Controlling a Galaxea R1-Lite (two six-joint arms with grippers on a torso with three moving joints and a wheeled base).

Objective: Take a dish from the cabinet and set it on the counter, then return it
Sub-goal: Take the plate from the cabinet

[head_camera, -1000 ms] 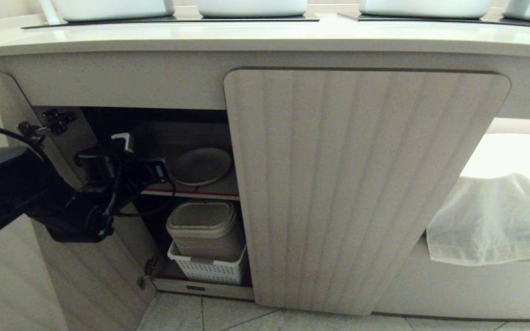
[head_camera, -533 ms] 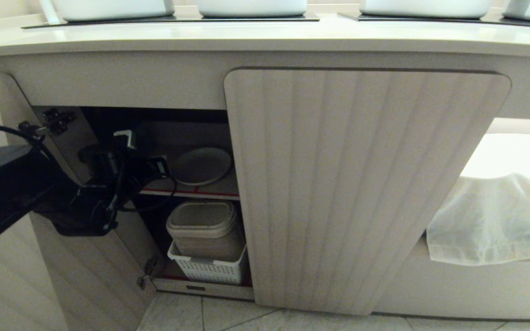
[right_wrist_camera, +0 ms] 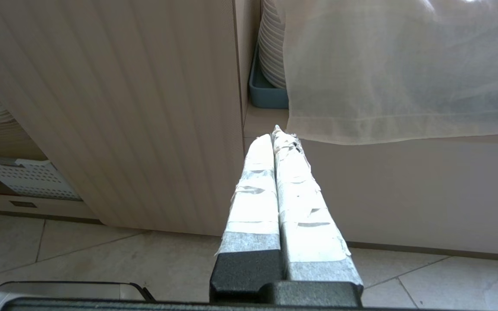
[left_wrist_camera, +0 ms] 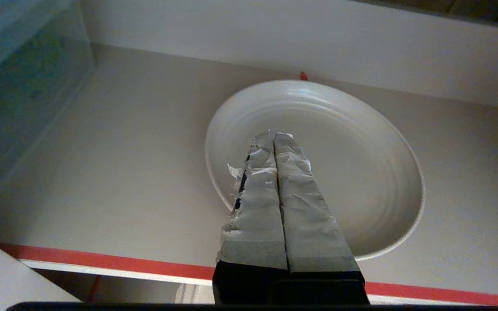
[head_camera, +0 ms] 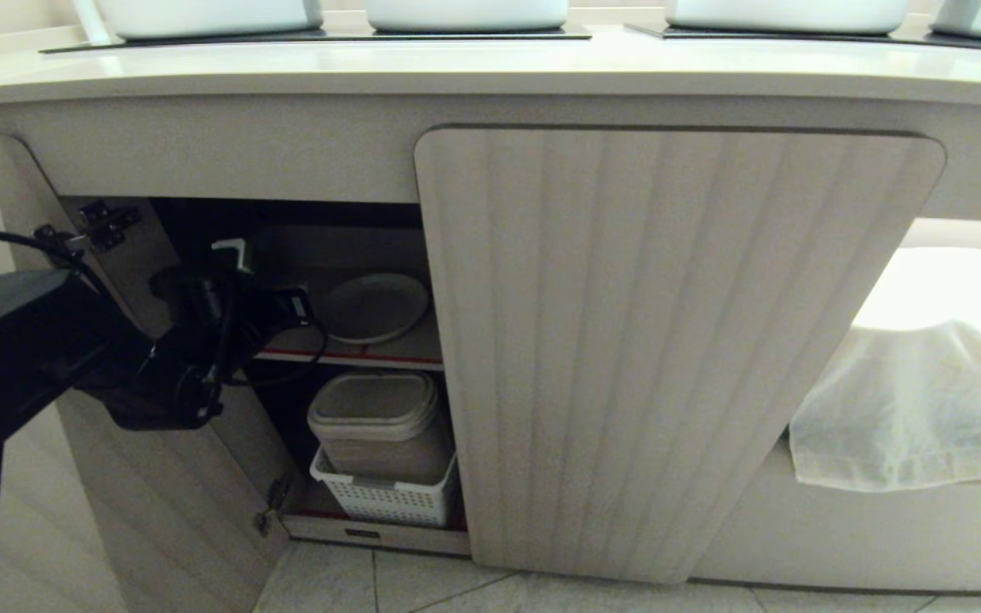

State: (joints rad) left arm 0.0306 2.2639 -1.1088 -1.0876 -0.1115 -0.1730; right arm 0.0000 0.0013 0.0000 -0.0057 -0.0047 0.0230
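The cream dish lies flat on the cabinet's upper shelf, whose front edge is red. The cabinet's left door is swung open and the middle door is closed. My left gripper reaches into the opening at shelf height. In the left wrist view it is shut and empty, with its taped tips just over the near left part of the dish. My right gripper is shut and empty, low in front of the closed door. The counter runs across above.
On the lower shelf a white basket holds a beige lidded container. A white cloth hangs over the open bay at right, with stacked plates in a blue tray behind it. White basins stand on the counter.
My left arm has pushed slightly further into the cabinet toward the dish. The dish and the doors have not moved.
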